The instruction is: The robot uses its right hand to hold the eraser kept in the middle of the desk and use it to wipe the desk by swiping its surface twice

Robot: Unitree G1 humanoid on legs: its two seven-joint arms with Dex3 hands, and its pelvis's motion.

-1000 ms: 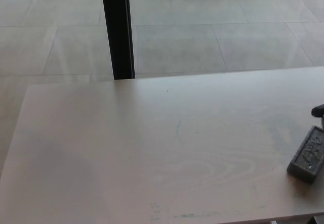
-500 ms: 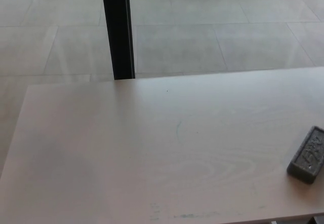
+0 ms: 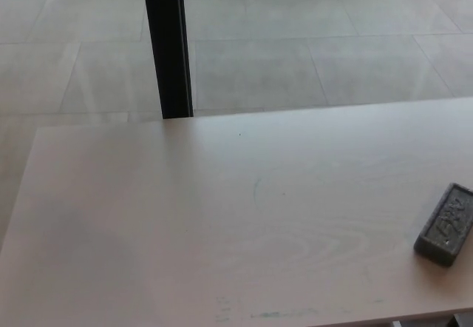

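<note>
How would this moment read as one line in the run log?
eraser: lying flat, right side of desk, released | left hand: not in view | right hand: not in view | wiping: finished

- The desk looks like pale wood or wood-look laminate, smooth and matt, with faint grain rings and a few smudged marks near its front edge.
- The eraser has a dark grey, rough, felt-like top, dull and scuffed.
- The floor is grey tile, smooth, with a soft sheen.
- The post is black, smooth and slightly glossy.
</note>
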